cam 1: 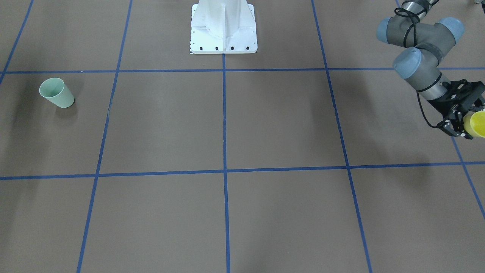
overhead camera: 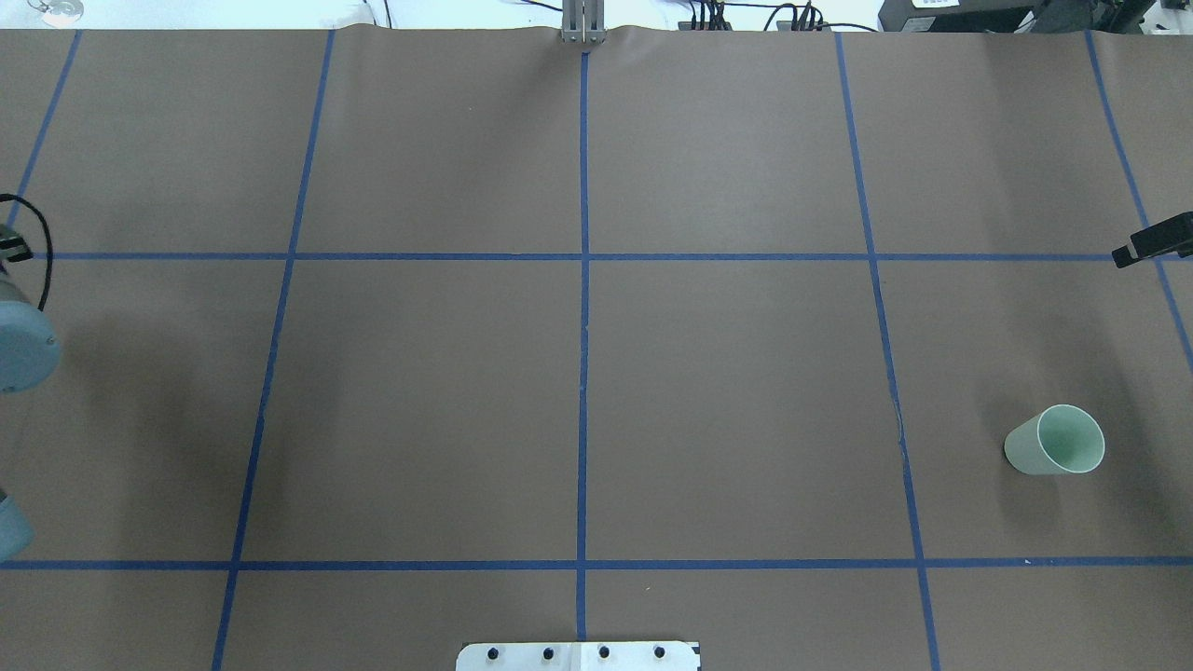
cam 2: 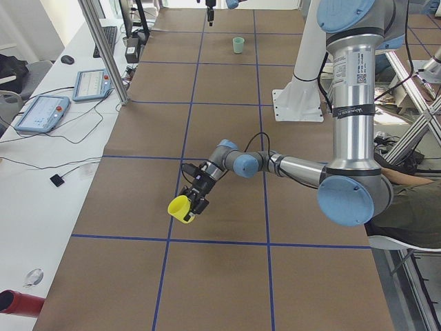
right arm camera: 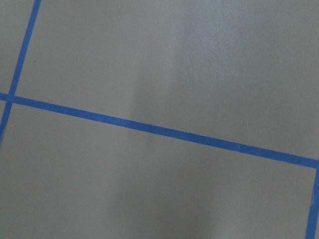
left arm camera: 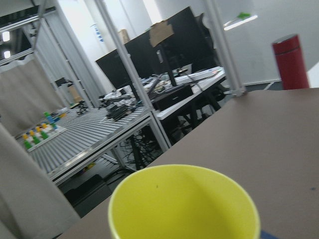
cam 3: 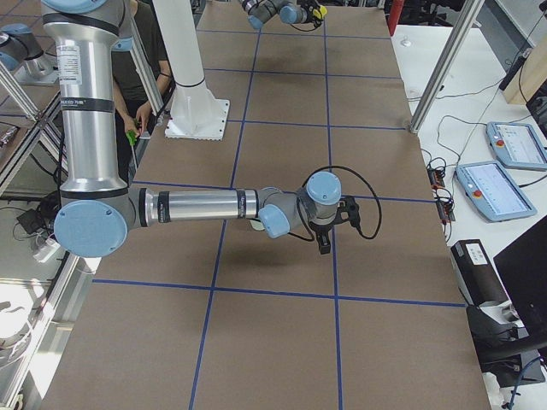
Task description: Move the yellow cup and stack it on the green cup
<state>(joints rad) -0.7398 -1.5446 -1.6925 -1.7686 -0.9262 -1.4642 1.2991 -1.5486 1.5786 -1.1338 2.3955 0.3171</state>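
Observation:
The yellow cup (cam 1: 478, 123) is held in my left gripper (cam 1: 469, 125), which is shut on it at the table's left end. The cup is tilted on its side and held a little above the table in the exterior left view (cam 2: 180, 209). Its open mouth fills the bottom of the left wrist view (left arm camera: 184, 204). The green cup (overhead camera: 1055, 441) stands upright near the table's right end, far from the yellow cup; it also shows in the front-facing view (cam 1: 57, 93). My right gripper (cam 3: 324, 243) points down over bare table, away from the green cup; it is open.
The white robot base (cam 1: 223, 30) stands at the robot-side edge of the table, at its middle. Blue tape lines (overhead camera: 582, 373) divide the brown table into squares. A red bottle (left arm camera: 290, 60) stands beyond the left end. A side bench with tablets (cam 2: 41, 114) runs along the table, across from the robot base.

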